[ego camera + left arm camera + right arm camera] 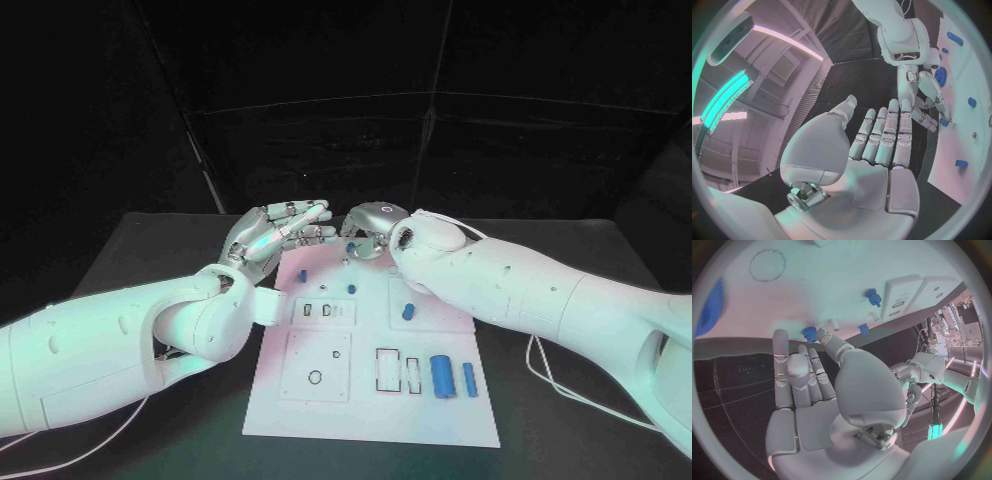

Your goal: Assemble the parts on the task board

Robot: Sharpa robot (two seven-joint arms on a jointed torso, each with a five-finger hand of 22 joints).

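Black curtains close off the space behind the black counter [159,240], and the white task board [378,420] lies in the middle of it, stretching away from me.

My left robot hand [274,235] hovers at the board's far left corner, palm turned sideways and fingers stretched out side by side, apart from the thumb; it has hold of nothing. My left wrist view shows the same flat, spread palm [879,135] with nothing in it.

My right robot hand [372,228] hangs over the far edge of the board, just beside the left one, nearly fingertip to fingertip. From my right wrist view its fingers [795,375] lie empty, one of them bent in, their tips near a small blue part [809,331] standing close to the board's edge; I cannot tell whether they touch it.

On the near half of the board two long blue parts [443,377] lie side by side, just right of some rectangular recesses. Another blue part [410,311] sits farther up, beside my right forearm.
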